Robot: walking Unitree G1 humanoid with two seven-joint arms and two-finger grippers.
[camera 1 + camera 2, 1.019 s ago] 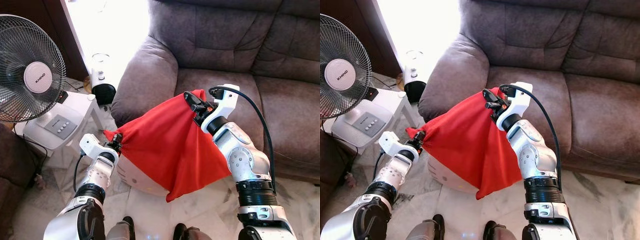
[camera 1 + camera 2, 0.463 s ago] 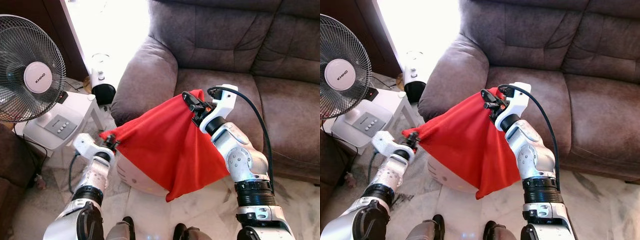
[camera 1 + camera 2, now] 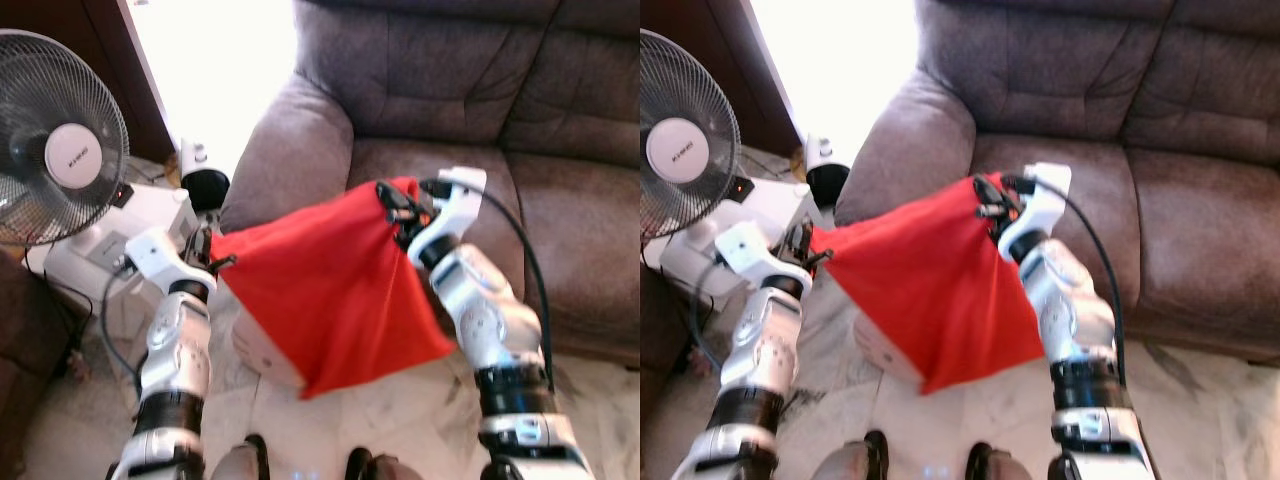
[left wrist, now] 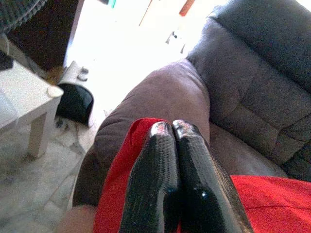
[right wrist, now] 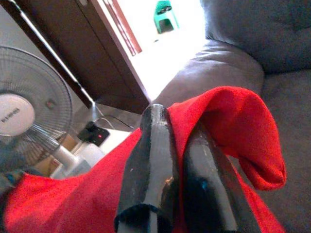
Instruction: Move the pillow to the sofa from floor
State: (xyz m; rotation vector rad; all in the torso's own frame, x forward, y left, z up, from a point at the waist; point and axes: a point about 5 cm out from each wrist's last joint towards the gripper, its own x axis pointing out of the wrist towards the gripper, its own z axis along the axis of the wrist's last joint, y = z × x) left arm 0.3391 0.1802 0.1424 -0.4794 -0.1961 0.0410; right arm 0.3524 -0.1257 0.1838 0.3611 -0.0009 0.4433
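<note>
The left gripper (image 4: 173,130) has its two black fingers (image 4: 153,179) pressed together side by side, with a fold of the red pillow (image 4: 116,179) caught between them. Red fabric shows on both sides of the fingers. Beyond the fingertips lies the rounded armrest (image 4: 155,97) of the grey-brown sofa (image 4: 257,87), with its seat and back cushions to one side. A white table leg (image 4: 41,121) stands on the marbled floor (image 4: 29,194). A dark rounded object (image 4: 75,104) sits near it, against a brightly lit, washed-out area.
</note>
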